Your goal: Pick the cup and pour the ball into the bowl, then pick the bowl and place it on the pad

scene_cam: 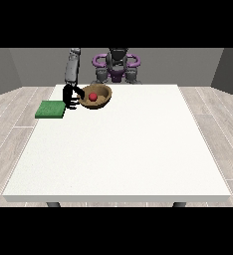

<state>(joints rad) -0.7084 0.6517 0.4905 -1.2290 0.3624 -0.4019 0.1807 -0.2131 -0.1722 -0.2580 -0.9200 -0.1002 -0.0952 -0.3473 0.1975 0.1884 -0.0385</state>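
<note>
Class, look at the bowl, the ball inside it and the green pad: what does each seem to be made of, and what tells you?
Bowl: probably wood, brown with a matte, slightly mottled surface. Ball: an even red with no clear shine, perhaps rubber or plastic; the look leaves it open. Pad: flat, dull green slab, possibly foam or fabric.

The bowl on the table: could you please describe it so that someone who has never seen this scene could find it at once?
Look at the far left part of the large white table, close to the robot. Just right of the flat green pad sits the brown bowl, with the black hand at the view's left at its rim. It alone is round and holds a red ball.
</note>
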